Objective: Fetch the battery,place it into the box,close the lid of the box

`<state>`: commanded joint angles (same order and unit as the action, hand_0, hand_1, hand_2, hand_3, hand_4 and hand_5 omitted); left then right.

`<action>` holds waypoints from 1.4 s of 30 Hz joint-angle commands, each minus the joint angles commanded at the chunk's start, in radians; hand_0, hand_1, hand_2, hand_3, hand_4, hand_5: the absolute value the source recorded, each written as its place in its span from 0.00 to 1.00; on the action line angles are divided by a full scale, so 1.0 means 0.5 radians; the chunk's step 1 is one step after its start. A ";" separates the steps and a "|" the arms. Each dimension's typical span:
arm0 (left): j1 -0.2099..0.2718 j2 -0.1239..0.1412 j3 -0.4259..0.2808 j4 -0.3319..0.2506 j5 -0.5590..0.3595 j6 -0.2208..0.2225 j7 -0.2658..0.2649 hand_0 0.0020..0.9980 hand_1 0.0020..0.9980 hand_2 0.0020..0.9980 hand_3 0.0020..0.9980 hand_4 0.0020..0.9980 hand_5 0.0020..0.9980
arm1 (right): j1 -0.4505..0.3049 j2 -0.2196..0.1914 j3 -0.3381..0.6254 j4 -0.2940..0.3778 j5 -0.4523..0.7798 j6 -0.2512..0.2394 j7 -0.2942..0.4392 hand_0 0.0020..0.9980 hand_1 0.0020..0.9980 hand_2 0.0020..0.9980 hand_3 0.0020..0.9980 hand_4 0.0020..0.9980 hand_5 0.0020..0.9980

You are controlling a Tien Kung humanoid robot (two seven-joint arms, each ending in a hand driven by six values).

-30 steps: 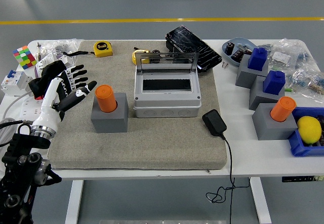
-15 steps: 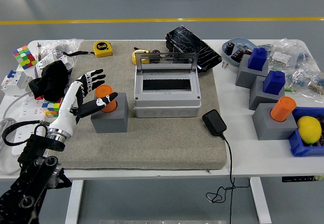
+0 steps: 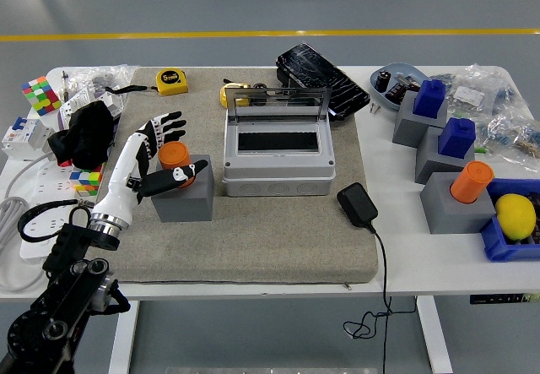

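On the left half of the grey mat [image 3: 253, 247], my left hand [image 3: 160, 159] sits at the orange battery [image 3: 175, 155], which stands upright in the socket of a grey block [image 3: 181, 198]. I see the fingers [image 3: 169, 123] fanned out behind and to the left of the battery while the thumb [image 3: 177, 176] crosses in front of it, low against the block's top edge. From this height I can't say for certain whether any digit actually presses the battery; the hand looks spread around it rather than clamped.

Just right of the block is the grey box [image 3: 278, 161], its clear lid [image 3: 277, 102] standing up at the back (the dark opening faces up). A black charger [image 3: 357, 204] lies at the mat's right edge, its cord trailing off the table [image 3: 405, 264].

Farther right, well apart from my hand, a second orange cylinder [image 3: 471, 181] stands in another grey block [image 3: 451, 209], beside two blue-topped blocks [image 3: 430, 112] and a yellow lemon [image 3: 515, 216] in a blue bin.
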<state>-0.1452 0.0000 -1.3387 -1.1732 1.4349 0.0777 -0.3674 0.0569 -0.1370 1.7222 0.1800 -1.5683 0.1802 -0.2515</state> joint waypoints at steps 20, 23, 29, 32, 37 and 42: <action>-0.064 0.000 0.134 0.151 -0.291 -0.024 -0.118 0.25 0.37 0.38 0.46 0.91 0.00 | -0.002 0.004 -0.023 0.000 0.031 -0.013 -0.003 0.88 0.83 0.84 0.87 1.00 0.67; -0.072 0.000 0.148 0.170 -0.323 -0.020 -0.145 0.13 0.24 0.32 0.37 0.84 0.00 | -0.004 0.004 -0.035 0.000 0.037 -0.019 0.001 0.87 0.83 0.84 0.87 1.00 0.66; -0.112 0.000 0.184 0.232 -0.390 -0.008 -0.222 0.09 0.14 0.23 0.27 0.73 0.00 | -0.002 0.005 -0.023 0.000 0.017 -0.031 0.005 0.86 0.82 0.83 0.86 1.00 0.66; -0.127 0.000 0.195 0.237 -0.412 -0.002 -0.254 0.09 0.14 0.23 0.27 0.73 0.00 | 0.000 0.006 -0.025 0.000 0.019 -0.038 0.020 0.86 0.82 0.83 0.86 1.00 0.66; -0.143 0.000 0.215 0.205 -0.385 -0.001 -0.268 0.08 0.11 0.21 0.25 0.71 0.00 | 0.001 0.007 -0.025 0.000 0.019 -0.048 0.032 0.86 0.80 0.81 0.85 1.00 0.65; -0.143 0.000 0.246 0.089 -0.280 -0.001 -0.240 0.08 0.11 0.20 0.25 0.71 0.00 | -0.004 0.009 -0.028 0.000 0.022 -0.052 0.039 0.85 0.79 0.80 0.84 1.00 0.64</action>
<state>-0.2168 0.0000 -1.2157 -1.1284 1.2949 0.0771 -0.4876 0.0549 -0.1327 1.7081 0.1800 -1.5573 0.1544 -0.2320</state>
